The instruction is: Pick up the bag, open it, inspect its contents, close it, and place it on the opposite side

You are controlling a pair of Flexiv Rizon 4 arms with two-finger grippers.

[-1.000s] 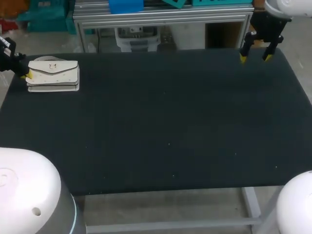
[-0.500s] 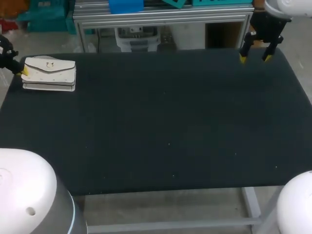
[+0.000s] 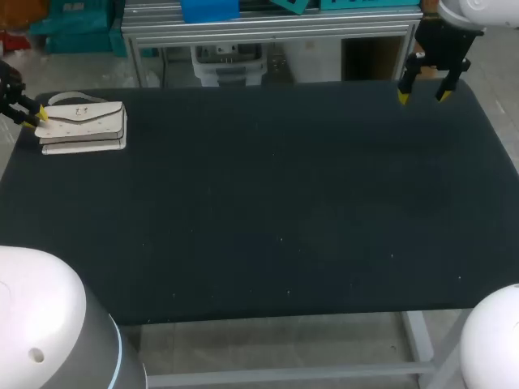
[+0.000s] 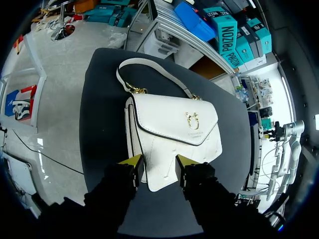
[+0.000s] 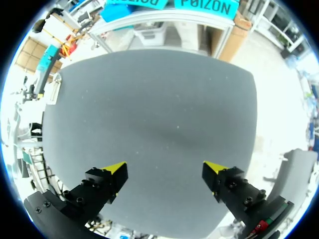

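A cream handbag [image 3: 85, 123] with a gold clasp and a short strap lies at the table's far left corner, flap shut. In the left wrist view the handbag [image 4: 172, 124] is just ahead of my left gripper [image 4: 159, 162], and its near end sits between the parted yellow fingertips [image 4: 132, 161]. The gripper looks open, with no firm pinch on the bag. In the head view the left gripper [image 3: 36, 116] is at the bag's left end. My right gripper [image 3: 422, 95] hangs open above the table's far right corner, and the right gripper [image 5: 167, 172] has nothing between its fingers.
The black table [image 3: 276, 203] spreads between the two arms. Its left edge runs close beside the bag.
The left gripper's fingers have spread apart at the bag's end. The bag slid a little to the left and now rests on the table. The right arm has stayed put.
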